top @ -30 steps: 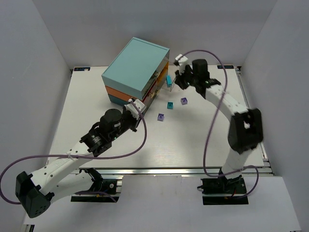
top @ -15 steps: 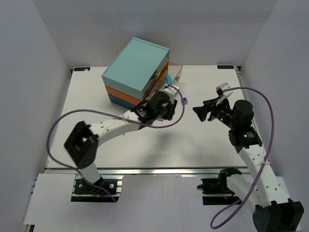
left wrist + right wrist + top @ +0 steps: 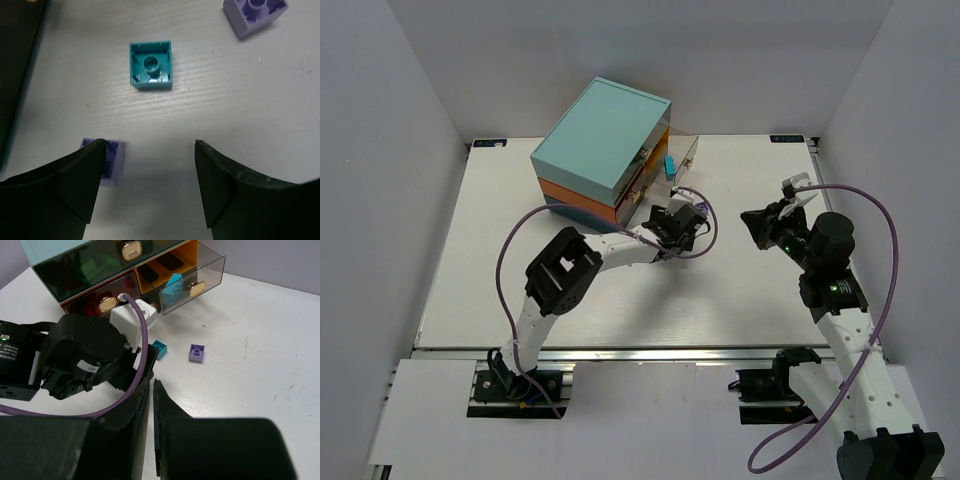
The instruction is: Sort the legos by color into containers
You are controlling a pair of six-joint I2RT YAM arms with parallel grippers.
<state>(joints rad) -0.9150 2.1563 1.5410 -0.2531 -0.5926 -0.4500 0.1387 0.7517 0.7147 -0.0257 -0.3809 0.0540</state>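
My left gripper (image 3: 150, 145) hangs open just above the table with nothing between its fingers. A lavender lego (image 3: 112, 161) lies against the inner side of its left fingertip. An upturned teal lego (image 3: 151, 65) lies ahead of the jaws, and a second lavender lego (image 3: 255, 12) sits further right. My right gripper (image 3: 152, 382) is shut and empty, raised to the right of the left gripper (image 3: 682, 222). The containers are drawers of one chest (image 3: 603, 145). One clear drawer (image 3: 192, 277) is pulled out with a teal lego (image 3: 174, 287) inside.
Shut drawers show green (image 3: 87, 270) and red (image 3: 95, 300) contents behind dark fronts. The left arm's purple cable (image 3: 142, 335) loops above the teal lego (image 3: 160, 347) and lavender lego (image 3: 196, 352). White walls enclose the table (image 3: 500, 260).
The left arm swung out to the loose bricks beside the chest and its jaws spread wide. The right arm pulled back from the chest to the right, opening and then closing its jaws.
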